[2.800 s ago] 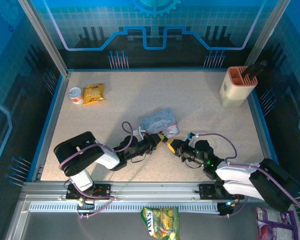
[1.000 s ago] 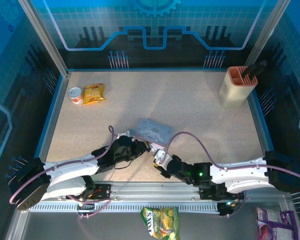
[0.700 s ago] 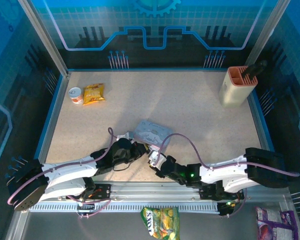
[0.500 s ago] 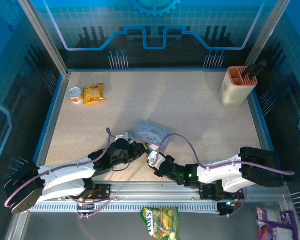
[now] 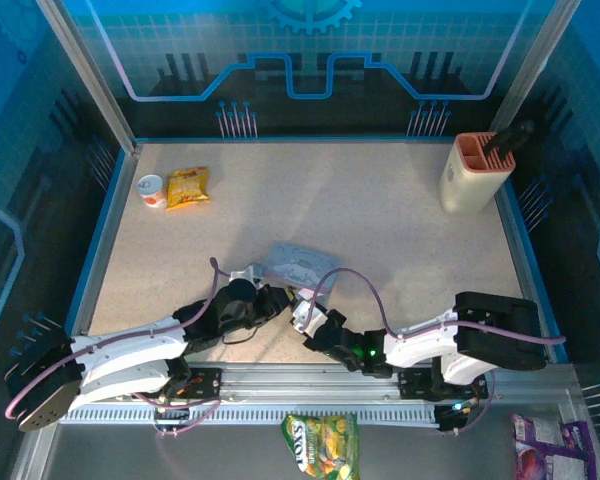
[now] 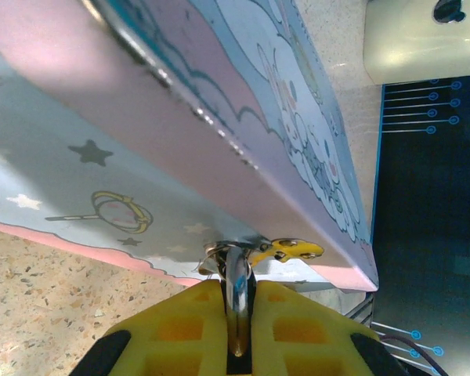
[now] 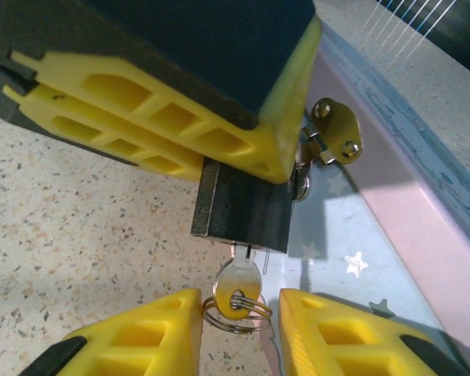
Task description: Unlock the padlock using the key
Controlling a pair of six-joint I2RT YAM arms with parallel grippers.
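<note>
Currently: tin box (image 7: 392,235), padlock (image 7: 241,207) at its hasp (image 7: 334,133); left gripper (image 6: 236,313), clamped on the padlock's body; right gripper (image 7: 239,313), fingers (image 7: 141,329) parted either side of the key (image 7: 239,283), gripping nothing. Key stands seated in the padlock's keyhole. Best practice, judged: pinch its head squarely, then twist along the shaft without pulling.

The padlock (image 7: 243,207) top is hiding under the left hand (image 7: 278,153); the key (image 7: 236,288) blade is sitting buried in the keyhole. The right hand (image 7: 239,305) is running off the bottom edge.
</note>
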